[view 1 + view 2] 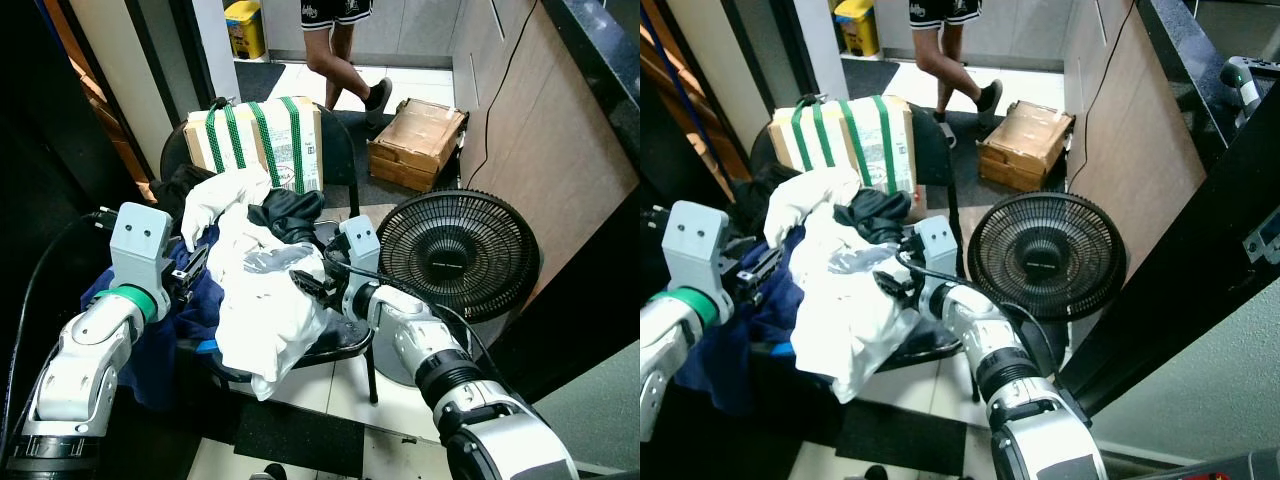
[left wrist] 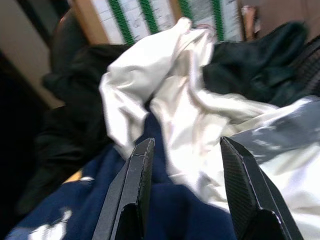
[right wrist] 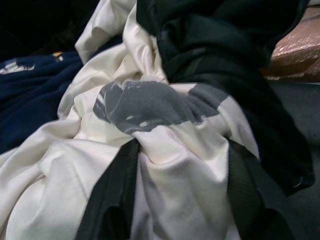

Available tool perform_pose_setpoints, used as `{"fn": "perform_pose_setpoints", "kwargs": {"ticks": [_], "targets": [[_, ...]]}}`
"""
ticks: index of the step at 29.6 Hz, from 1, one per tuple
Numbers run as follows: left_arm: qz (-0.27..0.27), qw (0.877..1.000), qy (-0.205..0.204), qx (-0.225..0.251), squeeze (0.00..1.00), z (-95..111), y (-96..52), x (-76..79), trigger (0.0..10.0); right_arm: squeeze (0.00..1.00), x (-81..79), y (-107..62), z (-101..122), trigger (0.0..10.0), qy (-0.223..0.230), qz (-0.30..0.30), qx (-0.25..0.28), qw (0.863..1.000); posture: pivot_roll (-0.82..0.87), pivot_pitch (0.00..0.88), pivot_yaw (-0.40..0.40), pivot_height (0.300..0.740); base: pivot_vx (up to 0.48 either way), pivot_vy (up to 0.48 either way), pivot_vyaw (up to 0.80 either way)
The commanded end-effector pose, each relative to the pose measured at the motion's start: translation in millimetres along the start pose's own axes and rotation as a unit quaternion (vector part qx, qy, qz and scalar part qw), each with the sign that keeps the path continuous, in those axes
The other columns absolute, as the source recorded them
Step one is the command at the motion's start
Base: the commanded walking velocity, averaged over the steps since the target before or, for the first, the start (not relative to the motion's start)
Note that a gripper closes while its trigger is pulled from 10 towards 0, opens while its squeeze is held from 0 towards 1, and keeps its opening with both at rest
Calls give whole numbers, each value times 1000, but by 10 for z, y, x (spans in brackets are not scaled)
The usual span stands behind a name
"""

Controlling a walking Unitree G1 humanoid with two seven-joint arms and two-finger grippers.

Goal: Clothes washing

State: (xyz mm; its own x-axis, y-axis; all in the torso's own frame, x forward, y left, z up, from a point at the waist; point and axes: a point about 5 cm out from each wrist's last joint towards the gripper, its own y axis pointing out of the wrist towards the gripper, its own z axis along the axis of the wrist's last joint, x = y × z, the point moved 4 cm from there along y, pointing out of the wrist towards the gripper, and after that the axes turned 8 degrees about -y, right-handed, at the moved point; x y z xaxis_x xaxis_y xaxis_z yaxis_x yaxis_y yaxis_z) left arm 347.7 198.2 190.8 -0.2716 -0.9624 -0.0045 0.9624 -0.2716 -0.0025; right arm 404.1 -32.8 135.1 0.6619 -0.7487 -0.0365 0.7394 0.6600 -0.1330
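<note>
White shirt (image 3: 165, 150) bunched between right gripper (image 3: 175, 200) jaws.

Black round fan (image 1: 459, 256) sits on the floor right of the black chair (image 1: 345, 150), its grille facing up and out, next to a wooden panel wall (image 1: 545, 140) with a black cable (image 1: 497, 85) running down it. Cardboard box with green straps (image 1: 262, 140) stands in front of the chair back; another cardboard box (image 1: 418, 142) sits further back right. Person's legs (image 1: 345, 60) by the further box, yellow bin (image 1: 243, 27) far back.
</note>
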Motion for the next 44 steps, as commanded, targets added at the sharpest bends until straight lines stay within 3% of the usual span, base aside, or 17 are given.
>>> {"fn": "perform_pose_setpoints", "kwargs": {"ticks": [1, 8, 16, 20, 24, 25, 26, 27, 28, 30, 31, 33, 34, 35, 39, 42, 44], "targets": [[-23, 1000, -3, -4, 0, -46, -34, 70, 10000, 0, 2, -26, -65, 0, 11, -1, -3, 1000, 94, 148, 122, 740, 0, 0, 0], [-67, 998, -9, -14, 0, -100, -50, 212, 10000, 0, -4, -46, -64, 0, 18, 1, 4, 1000, 91, 141, 116, 740, 0, 0, 0], [-23, 999, -26, -13, 0, -182, -9, 149, 10000, 0, 122, -84, 141, 0, 69, -35, 63, 995, 76, 121, 92, 740, 0, 0, 0], [1, 999, -36, 3, 0, -156, 27, 101, 10000, 0, 441, -215, 529, 0, 75, -87, 131, 985, 63, 80, 69, 740, 0, 0, 0], [10, 999, -39, 8, 0, -147, 42, 77, 10000, 0, 535, -256, 634, 0, 68, -104, 144, 982, 61, 76, 64, 740, 0, 0, 0], [18, 999, -38, 14, 0, -118, 60, 56, 10000, 0, 740, -362, 948, 0, 39, -142, 184, 972, 61, 64, 56, 740, 0, 0, 0], [18, 999, -38, 14, 0, -118, 60, 56, 10000, 0, 740, -362, 948, 0, 39, -142, 184, 972, 61, 64, 56, 740, 0, 0, 0], [27, 999, -40, 22, 0, -85, 84, 28, 10000, 0, 976, -552, 1397, 0, 10, -189, 243, 951, 54, 50, 48, 740, 0, 0, 0], [42, 998, -38, 32, 0, -39, 105, -24, 10000, 0, 1220, -961, 2139, 0, -13, -239, 351, 905, 53, 46, 42, 740, 0, 0, 0], [42, 998, -38, 32, 0, -39, 105, -24, 10000, 0, 1220, -961, 2139, 0, -13, -239, 351, 905, 53, 46, 42, 740, 0, 0, 0], [56, 997, -40, 42, 0, 1, 119, -77, 10000, 0, 1334, -1477, 2823, 0, -26, -268, 458, 847, 46, 38, 34, 740, 0, 0, 0], [56, 997, -40, 42, 0, 1, 119, -77, 10000, 0, 1334, -1477, 2823, 0, -26, -268, 458, 847, 46, 38, 34, 740, 0, 0, 0], [65, 996, -42, 50, 0, 21, 127, -101, 10000, 0, 1321, -1977, 3334, 0, -45, -275, 540, 794, 40, 27, 21, 740, 0, 0, 0], [68, 995, -44, 54, 0, 19, 134, -85, 10000, 0, 1266, -2226, 3558, 0, -64, -269, 574, 770, 37, 20, 15, 740, 0, 0, 0], [63, 995, -49, 56, 0, -11, 146, 3, 10000, 0, 1221, -2068, 3425, 0, -85, -254, 550, 791, 38, 10, 7, 740, 0, 0, 0], [54, 995, -55, 59, 0, -25, 156, 85, 10000, 0, 1253, -1618, 2878, 0, -52, -248, 487, 836, 47, 5, 5, 740, 0, 0, 0], [50, 996, -55, 59, 0, -34, 156, 107, 10000, 0, 1293, -1462, 2604, 0, -26, -255, 461, 849, 49, 6, 5, 740, 0, 0, 0]]}}
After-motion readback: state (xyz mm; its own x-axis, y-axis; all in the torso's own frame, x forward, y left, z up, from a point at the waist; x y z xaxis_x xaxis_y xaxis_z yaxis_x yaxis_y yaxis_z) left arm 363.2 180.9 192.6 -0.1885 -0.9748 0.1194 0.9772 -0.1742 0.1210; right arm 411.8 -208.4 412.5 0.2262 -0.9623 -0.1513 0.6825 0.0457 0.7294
